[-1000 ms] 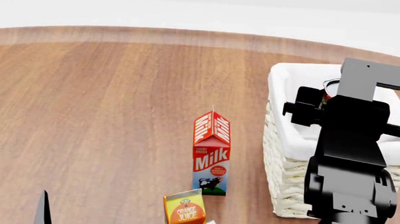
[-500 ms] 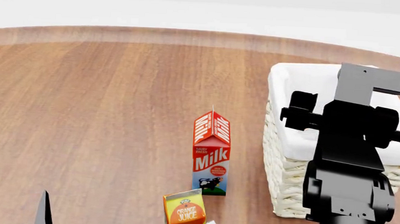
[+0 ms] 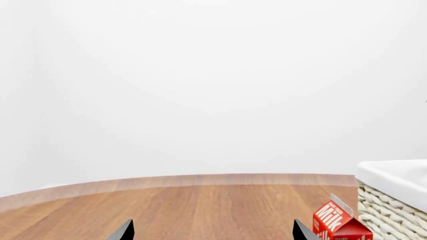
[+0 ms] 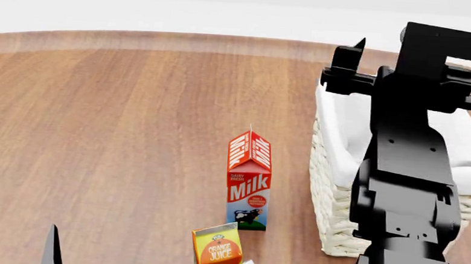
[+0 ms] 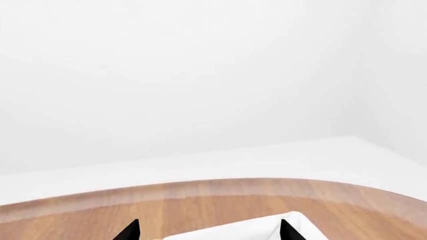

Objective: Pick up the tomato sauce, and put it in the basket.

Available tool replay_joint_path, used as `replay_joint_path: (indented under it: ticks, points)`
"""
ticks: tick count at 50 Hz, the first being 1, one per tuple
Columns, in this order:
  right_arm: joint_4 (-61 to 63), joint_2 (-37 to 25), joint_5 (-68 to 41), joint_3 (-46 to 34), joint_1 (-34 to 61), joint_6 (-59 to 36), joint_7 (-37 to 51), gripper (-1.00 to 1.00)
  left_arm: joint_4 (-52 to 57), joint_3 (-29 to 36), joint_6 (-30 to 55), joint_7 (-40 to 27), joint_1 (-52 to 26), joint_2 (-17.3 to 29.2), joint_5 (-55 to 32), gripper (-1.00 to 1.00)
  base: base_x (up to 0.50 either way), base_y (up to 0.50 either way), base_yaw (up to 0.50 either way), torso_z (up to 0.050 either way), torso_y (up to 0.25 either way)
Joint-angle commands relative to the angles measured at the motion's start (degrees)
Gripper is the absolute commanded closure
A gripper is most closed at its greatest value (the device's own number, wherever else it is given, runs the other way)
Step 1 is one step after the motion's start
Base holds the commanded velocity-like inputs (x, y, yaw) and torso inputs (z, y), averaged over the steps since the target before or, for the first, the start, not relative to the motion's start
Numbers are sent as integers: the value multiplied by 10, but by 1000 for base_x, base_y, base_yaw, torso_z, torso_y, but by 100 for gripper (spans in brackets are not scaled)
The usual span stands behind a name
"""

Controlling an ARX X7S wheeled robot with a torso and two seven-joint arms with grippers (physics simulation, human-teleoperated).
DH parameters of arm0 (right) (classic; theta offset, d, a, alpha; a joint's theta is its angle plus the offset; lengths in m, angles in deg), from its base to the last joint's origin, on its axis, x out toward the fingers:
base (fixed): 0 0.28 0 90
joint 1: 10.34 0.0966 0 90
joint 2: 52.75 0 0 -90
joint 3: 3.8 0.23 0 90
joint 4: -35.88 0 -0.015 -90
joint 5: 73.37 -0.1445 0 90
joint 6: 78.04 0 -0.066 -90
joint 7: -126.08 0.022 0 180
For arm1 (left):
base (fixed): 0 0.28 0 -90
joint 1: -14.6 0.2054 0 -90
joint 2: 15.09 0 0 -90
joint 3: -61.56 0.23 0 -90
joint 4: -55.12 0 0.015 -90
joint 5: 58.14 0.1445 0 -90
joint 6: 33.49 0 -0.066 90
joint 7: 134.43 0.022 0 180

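Nearest, at the table's near edge, stands an orange juice carton point(image 4: 216, 252), with a red-and-white milk carton point(image 4: 249, 181) just beyond it. To the right sits the cream-white woven wicker basket point(image 4: 337, 192), its white liner folded over the rim. Above its far part hangs the black right gripper point(image 5: 207, 231), fingers parted and empty. The left gripper point(image 3: 212, 231) is likewise spread. The tomato sauce is not visible; the arm hides the basket's interior. Such a tin is judged rigid, smooth, best clasped across its sides.

Woven wicker basket point(image 4: 332, 213), smooth wood-grain table point(image 4: 122, 132).
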Motion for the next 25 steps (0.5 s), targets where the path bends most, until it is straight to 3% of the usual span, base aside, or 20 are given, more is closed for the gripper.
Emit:
replay_joint_path:
  ticks: [1,4,12,25]
  points:
    - [326,13,-27,9,-88,-112,-44,-100,1,2,0,-3,0,2,0,-100,0,0,0,0,0]
    - [501,12,-46,13,-143,-192,-49,-100,0,2,-1,-3,0,3,0,-100,0,0,0,0,0]
    - [693,-2,-98,30,-209,-266,-74,-100,0,3,-1,-5,0,4,0,-100,0,0,0,0,0]
    - [1054,-10,-174,67,-405,-379,-63,-100,1,6,-2,-7,0,6,1,-100,0,0,0,0,0]
